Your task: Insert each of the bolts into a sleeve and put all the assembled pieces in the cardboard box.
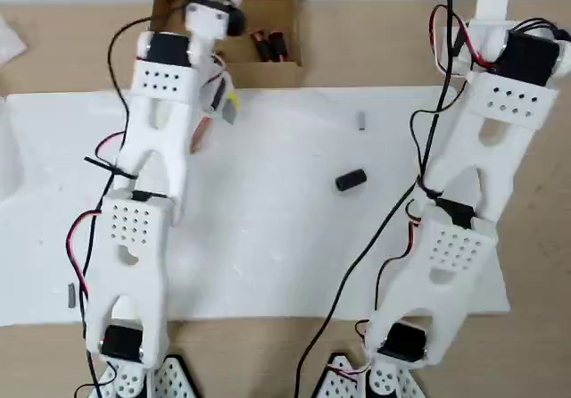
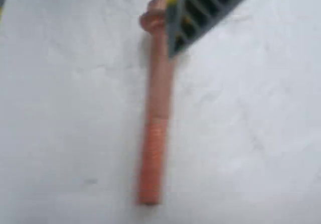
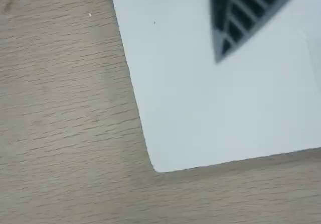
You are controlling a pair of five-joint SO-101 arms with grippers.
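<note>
1. The left claw (image 1: 221, 111) hangs low over the white mat (image 1: 285, 237), just in front of the box (image 1: 169, 23). It is spread and pinches nothing. One ribbed finger (image 2: 200, 8) is over the head end of a copper bolt (image 2: 155, 113).
2. The bolt lies flat and free on the mat, its threaded end pointing away from that finger.
3. A black sleeve (image 1: 351, 180) lies on its side near the mat's middle, between the two arms and well apart from the bolt.
4. A grey part (image 1: 361, 120) lies on the mat between the sleeve and the box side. A second grey part (image 1: 71, 295) sits at the mat's edge beside the left arm.
5. In the right part of the box lie dark pieces (image 1: 268, 45) with copper showing.
6. The right claw (image 3: 225, 38) hangs over a corner of the mat where it meets the wooden surface (image 3: 60, 108) — whether it is spread or pressed together, I cannot tell
</note>
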